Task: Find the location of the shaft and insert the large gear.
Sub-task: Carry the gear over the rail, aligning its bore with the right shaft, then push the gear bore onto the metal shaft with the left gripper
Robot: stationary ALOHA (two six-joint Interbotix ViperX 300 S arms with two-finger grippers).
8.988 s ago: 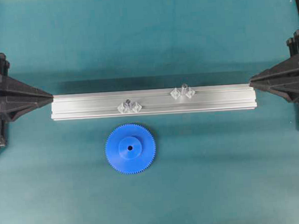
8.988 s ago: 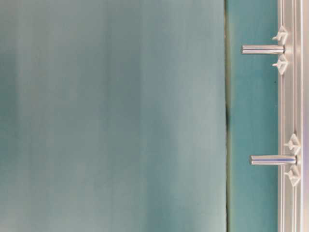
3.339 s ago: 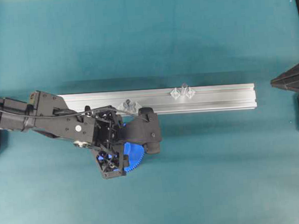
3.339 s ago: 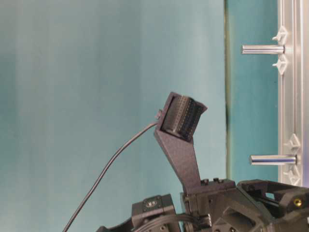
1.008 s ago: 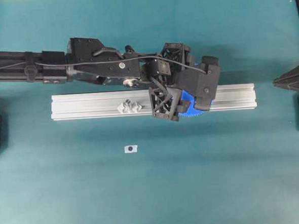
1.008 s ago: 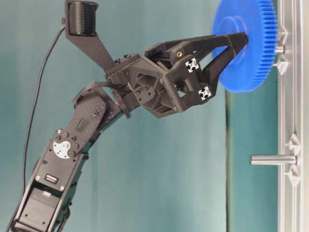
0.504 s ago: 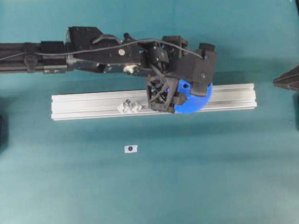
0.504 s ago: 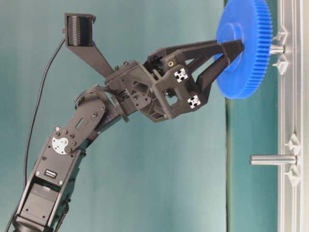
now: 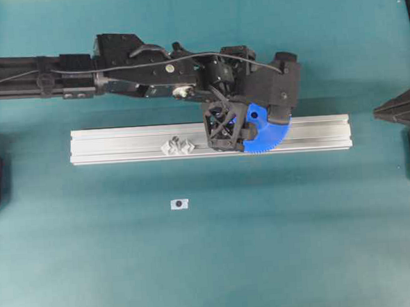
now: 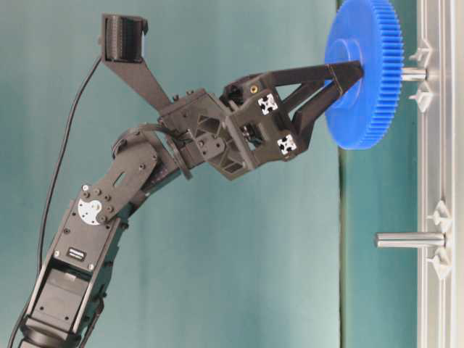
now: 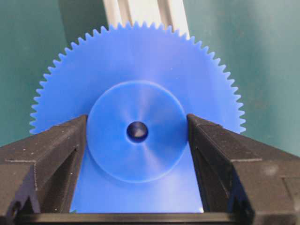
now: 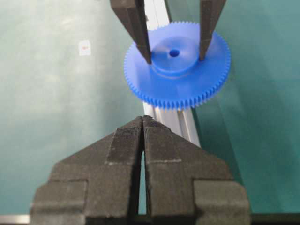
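The left gripper [image 10: 346, 78] is clamped on the large gear [image 10: 365, 72], its two fingers [image 11: 51, 150] pressing the opposite sides of the raised round hub, as the left wrist view shows plainly. The gear's small centre hole sits midway between the fingers.

In the table-level view the gear is held over the aluminium rail [image 10: 438, 145], its toothed face roughly parallel to the rail with a slight tilt. The shaft [image 10: 413, 73] projects from the rail between its clear bracket [image 10: 423, 52] pieces and meets the rail-facing side of the gear near its centre. Whether the pin has entered the hole cannot be determined. A gap remains between gear and rail.

In the overhead view the gear [image 9: 270, 132] lies over the right-centre portion of the rail [image 9: 121, 145], largely covered by the left gripper [image 9: 252, 126]. A second clear bracket [image 9: 177, 146] with its own pin [image 10: 409, 239] stands free on the rail, left of the gear and apart from it. A small white tag [image 9: 179, 204] with a dark dot lies on the teal mat [image 9: 198, 265], below the rail.

The right gripper [image 12: 142, 123] has its jaws pressed together, holding nothing. It is parked at the right edge [image 9: 397, 112], well apart from the gear.
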